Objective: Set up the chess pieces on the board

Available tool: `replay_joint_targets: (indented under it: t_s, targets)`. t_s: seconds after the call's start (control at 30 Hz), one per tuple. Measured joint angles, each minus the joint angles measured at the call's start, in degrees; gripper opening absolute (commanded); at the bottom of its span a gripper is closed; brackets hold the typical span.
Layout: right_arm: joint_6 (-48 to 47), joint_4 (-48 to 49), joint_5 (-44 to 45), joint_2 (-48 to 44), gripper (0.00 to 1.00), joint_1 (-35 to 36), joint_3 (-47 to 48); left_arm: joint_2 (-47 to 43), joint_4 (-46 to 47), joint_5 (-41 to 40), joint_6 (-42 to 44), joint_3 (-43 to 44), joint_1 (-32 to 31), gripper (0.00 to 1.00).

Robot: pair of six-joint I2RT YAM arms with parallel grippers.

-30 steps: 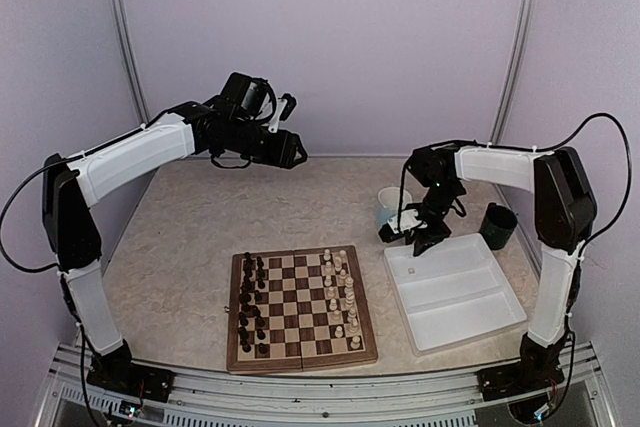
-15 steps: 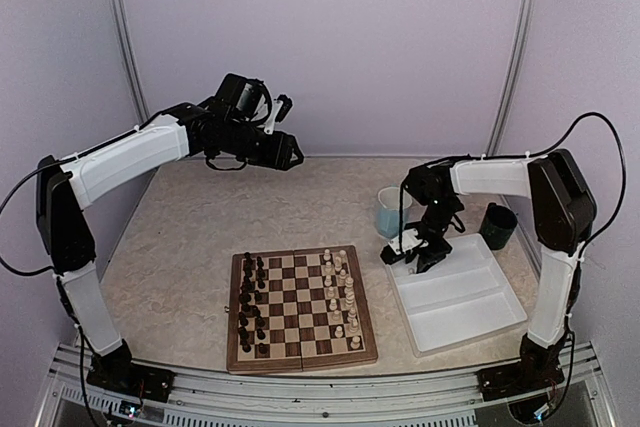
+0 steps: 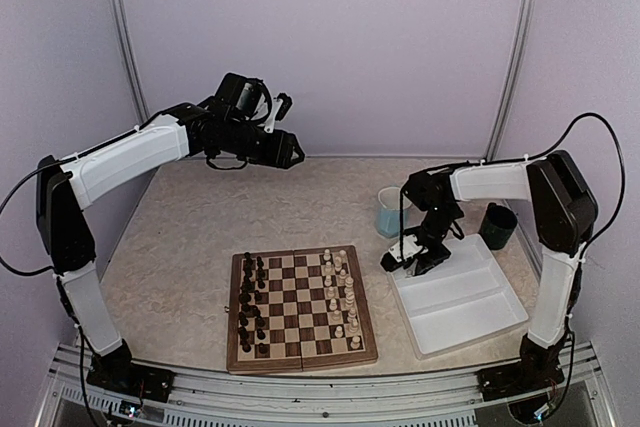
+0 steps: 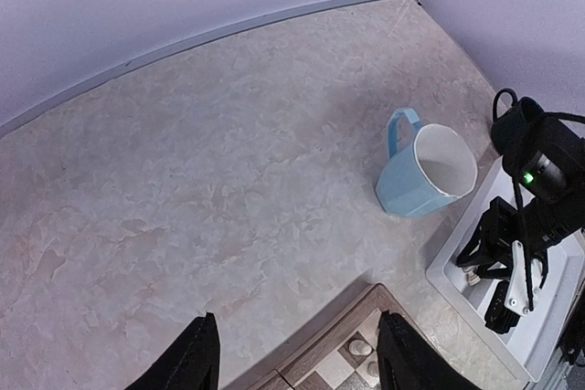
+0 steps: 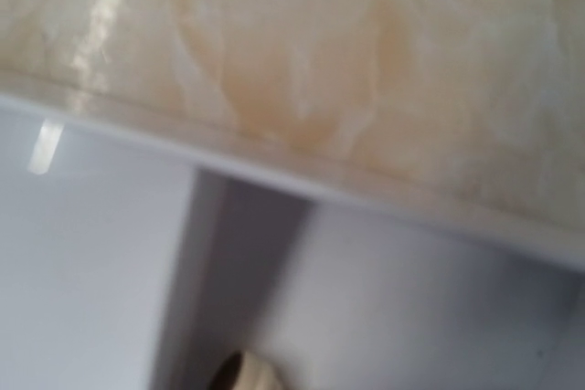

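Hovering at tray [image 3: 462, 299] corner — right pincer [image 3: 407, 259], state unclear; chess piece [image 5: 239, 374] just beside.

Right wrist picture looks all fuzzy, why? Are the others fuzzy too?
Right wrist view: the camera is very close to the white tray, so it blurs, with a glare streak at left; top external and left wrist views: sharp, evenly lit.

Our marbled beige table [image 3: 190, 217], laid out.
On it we see the board [image 3: 300, 360], a white tray [image 3: 455, 297] just right of it, a blue mug [image 3: 388, 212] and a dark cup [image 3: 497, 226] behind.
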Motion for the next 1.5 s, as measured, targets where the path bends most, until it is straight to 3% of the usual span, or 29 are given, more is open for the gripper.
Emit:
replay_joint_targets:
  t_s: [0.3,0.6,0.83,1.27,1.5]
  targets:
    - [-1.40,1.18,-2.01,-0.09,0.18,0.33,-0.35,0.00,0.81,0.55,-0.70,-0.20,0.00,0.59]
    - [-0.74,1.14,-2.05,0.11,0.13,0.13,-0.09,0.02,4.31,2.45,-1.22,-0.81,-0.02,0.59]
    - [1.40,0.83,-2.27,0.17,0.09,-0.74,-0.09,0.00,13.16,2.62,-2.21,-7.93,-1.77,0.59]
    - [19.43,-1.46,-0.70,-2.82,0.05,-1.49,1.68,-3.56,32.63,-4.61,-6.25,-27.34,-10.38,0.59]
    - [26.88,1.14,1.46,-5.40,0.04,-2.34,3.80,-6.38,39.30,-3.76,-7.56,-29.75,-12.74,0.59]
